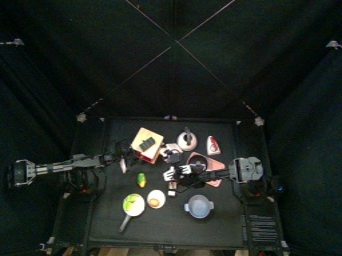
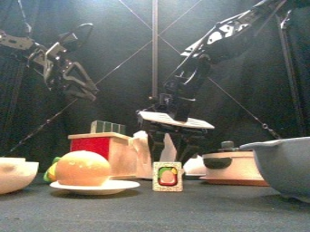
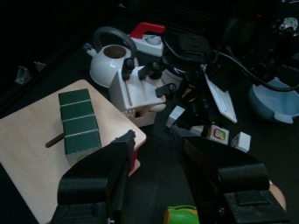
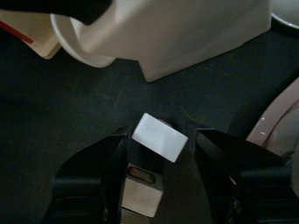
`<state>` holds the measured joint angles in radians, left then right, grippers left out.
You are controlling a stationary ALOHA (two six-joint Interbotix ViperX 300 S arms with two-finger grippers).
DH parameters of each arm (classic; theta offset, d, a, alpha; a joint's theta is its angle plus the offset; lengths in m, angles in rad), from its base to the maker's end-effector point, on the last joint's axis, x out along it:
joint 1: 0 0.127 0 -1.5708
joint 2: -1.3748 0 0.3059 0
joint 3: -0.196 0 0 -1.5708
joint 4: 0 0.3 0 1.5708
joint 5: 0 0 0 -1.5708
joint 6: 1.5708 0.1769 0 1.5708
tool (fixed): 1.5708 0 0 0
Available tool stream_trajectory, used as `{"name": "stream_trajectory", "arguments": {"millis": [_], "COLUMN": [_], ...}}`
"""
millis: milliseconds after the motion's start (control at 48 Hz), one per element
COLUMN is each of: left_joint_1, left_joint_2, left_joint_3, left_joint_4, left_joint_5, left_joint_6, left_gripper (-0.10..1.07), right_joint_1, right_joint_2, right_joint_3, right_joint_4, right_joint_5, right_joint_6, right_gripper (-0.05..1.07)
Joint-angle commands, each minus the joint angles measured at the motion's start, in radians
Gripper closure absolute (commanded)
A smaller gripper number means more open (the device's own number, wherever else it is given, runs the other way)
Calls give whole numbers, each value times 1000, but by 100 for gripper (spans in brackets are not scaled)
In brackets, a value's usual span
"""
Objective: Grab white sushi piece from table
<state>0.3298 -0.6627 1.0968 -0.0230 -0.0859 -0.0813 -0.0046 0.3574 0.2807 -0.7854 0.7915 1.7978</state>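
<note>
Right now our right pincer (image 4: 163, 171) hangs open straight over the white sushi piece (image 4: 160, 137), which lies flat on the bench (image 4: 70, 105) between its jaws. Its long axis runs slantwise across the gap, and our left pincer (image 3: 158, 166), also open, rests well apart.

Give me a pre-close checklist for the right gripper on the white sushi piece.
1. White sushi piece between the right gripper jaws: ok.
2. Jaws apart: ok.
3. Piece lies flat on the table: ok.
4. White knife block clear of the jaws: ok.
5. Jaw tips low enough to grip: cannot tell.
6. Left gripper away over the cutting board: ok.
</note>
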Motion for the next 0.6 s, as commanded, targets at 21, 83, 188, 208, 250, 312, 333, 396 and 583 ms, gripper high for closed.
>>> {"name": "stream_trajectory", "arguments": {"millis": [21, 83, 188, 208, 250, 312, 333, 396, 583], "left_joint_1": [3, 3, 3, 2, 2, 2, 3, 2, 3], "left_joint_2": [0, 0, 0, 0, 0, 0, 2, 0, 0], "left_joint_3": [-12, -12, -12, -12, -12, -12, -12, -12, -11], "left_joint_4": [-3, -3, -3, -3, -3, -3, -3, -3, -3], "left_joint_5": [-6, -5, -5, -5, -3, -5, -5, -5, -3], "left_joint_6": [2, 0, 0, 0, 0, 0, 0, 0, 0], "left_gripper": [19, 19, 19, 19, 19, 19, 19, 19, 19], "right_joint_1": [0, 2, 5, 6, 8, 15, 18, 21, 37], "right_joint_2": [-32, -40, -57, -60, -69, -86, -94, -109, -163], "right_joint_3": [-17, -17, -14, -12, -9, -2, 2, 9, 29], "right_joint_4": [0, -3, -3, -5, -6, -9, -11, -12, -29], "right_joint_5": [-2, -2, -2, -2, -2, 0, 0, 2, 6], "right_joint_6": [0, 0, -2, -2, -2, -2, 0, 0, -2], "right_gripper": [21, 21, 21, 21, 21, 21, 21, 21, 21]}}
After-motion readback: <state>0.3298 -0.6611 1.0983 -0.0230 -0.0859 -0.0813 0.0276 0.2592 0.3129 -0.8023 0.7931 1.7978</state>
